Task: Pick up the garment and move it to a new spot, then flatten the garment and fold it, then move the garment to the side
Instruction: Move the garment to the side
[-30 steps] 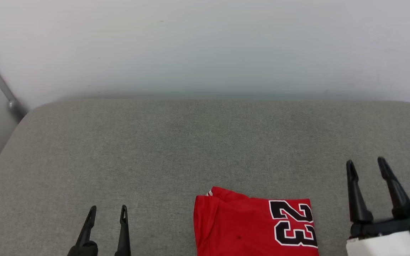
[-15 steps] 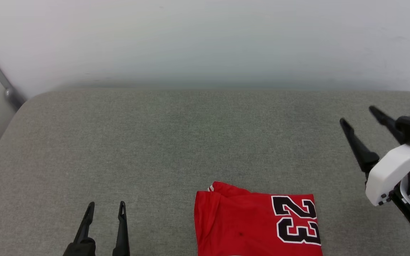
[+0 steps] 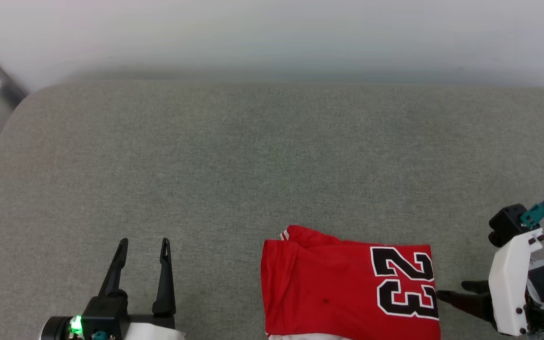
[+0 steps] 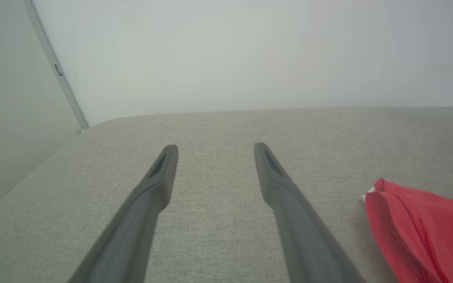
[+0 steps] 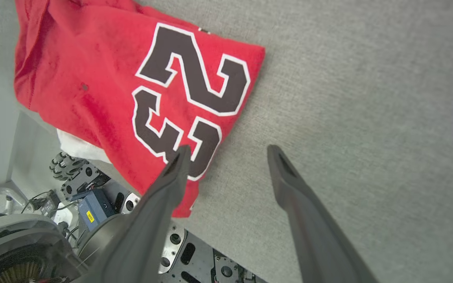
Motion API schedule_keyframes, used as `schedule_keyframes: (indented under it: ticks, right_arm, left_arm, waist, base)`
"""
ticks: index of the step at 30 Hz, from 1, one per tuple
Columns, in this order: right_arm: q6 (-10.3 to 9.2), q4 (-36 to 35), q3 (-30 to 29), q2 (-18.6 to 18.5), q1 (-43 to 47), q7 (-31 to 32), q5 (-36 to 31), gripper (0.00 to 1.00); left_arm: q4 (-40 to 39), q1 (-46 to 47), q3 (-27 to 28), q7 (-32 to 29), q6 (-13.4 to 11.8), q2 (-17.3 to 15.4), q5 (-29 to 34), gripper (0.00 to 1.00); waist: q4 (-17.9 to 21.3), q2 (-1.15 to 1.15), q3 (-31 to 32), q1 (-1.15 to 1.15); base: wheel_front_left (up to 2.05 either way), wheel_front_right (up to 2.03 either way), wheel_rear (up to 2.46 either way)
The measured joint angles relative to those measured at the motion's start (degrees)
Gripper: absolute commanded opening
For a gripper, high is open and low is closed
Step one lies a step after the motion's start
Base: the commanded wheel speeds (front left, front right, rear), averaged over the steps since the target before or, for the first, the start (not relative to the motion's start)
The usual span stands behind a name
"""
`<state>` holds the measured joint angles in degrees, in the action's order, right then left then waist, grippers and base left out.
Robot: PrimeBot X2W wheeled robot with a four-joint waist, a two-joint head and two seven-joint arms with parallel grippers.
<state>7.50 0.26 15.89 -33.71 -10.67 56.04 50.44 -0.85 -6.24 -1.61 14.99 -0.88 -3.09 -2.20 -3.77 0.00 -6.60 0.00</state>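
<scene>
done: garment (image 3: 347, 288) folded, lower centre
to do: we reckon just the move aside
jaws: left gripper (image 3: 143, 243), right gripper (image 5: 226, 151) both spread, empty

Big "23" on the garment (image 3: 324, 288), black w/ white outline, sideways in head view. Right wrist view: same "23". Yellow sticker (image 5: 89, 215) on blue box (image 5: 97, 201), too small to read.

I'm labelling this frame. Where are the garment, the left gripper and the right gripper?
garment (image 3: 328, 293): head view, red fabric left of the 23.
left gripper (image 3: 144, 242): head view, midway between fingertips.
right gripper (image 5: 228, 148): right wrist view, midway between fingertips.
</scene>
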Motion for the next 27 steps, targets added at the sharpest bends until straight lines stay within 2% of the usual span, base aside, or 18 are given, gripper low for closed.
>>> schedule_keyframes:
  ticks: [9, 15, 16, 17, 18, 22, 27]
  right_arm:
    - [0.00, 4.2, -1.6, 6.8, 0.0, 0.0, 4.9, 1.00]
    - [0.01, 5.2, 0.7, 6.5, -1.7, -0.5, 6.0, 1.00]
    - [0.01, 5.2, 1.3, 6.2, -2.0, -0.5, 6.1, 0.93]
    - [0.01, 5.0, 1.8, 5.8, -2.2, -0.8, 6.1, 0.93]
    - [0.02, 5.0, 2.2, 5.5, -2.3, -1.5, 6.2, 0.00]
    - [0.02, 4.9, 4.3, 5.1, -3.2, -4.1, 6.8, 0.00]
    - [0.01, 2.9, 6.9, 2.8, -5.1, -6.6, 7.1, 0.00]
  left_arm:
    - [-0.1, 4.5, -0.6, 0.0, 0.9, 0.1, 0.0, 1.00]
    - [0.4, 6.3, -0.9, 0.0, 1.2, 0.1, 0.0, 1.00]
    - [0.4, 6.6, -1.0, 0.0, 1.2, 0.1, 0.0, 1.00]
    - [0.5, 6.8, -1.0, 0.0, 1.2, 0.1, 0.0, 1.00]
    - [0.6, 6.8, -1.0, 0.0, 1.2, 0.1, 0.0, 1.00]
    - [1.1, 6.7, -0.9, 0.0, 1.1, 0.1, -0.1, 1.00]
    - [1.2, 5.9, -0.4, 0.0, 0.7, 0.1, -0.1, 1.00]
  waist:
    - [-1.6, 0.00, -6.7, 0.00]
    - [-2.8, 0.00, -10.2, 0.00]
    - [-3.0, 0.00, -10.5, 0.00]
    - [-3.1, 0.00, -10.8, 0.00]
    - [-3.2, 0.00, -10.9, 0.00]
    - [-3.1, 0.00, -10.1, 0.00]
    - [-2.0, 0.00, -8.1, 0.00]
  base:
    - [0.00, 0.00, 0.00]
    - [0.00, 0.00, 0.00]
    - [0.00, 0.00, 0.00]
    - [0.00, 0.00, 0.00]
    - [0.00, 0.00, 0.00]
    - [0.00, 0.00, 0.00]
    - [0.00, 0.00, 0.00]
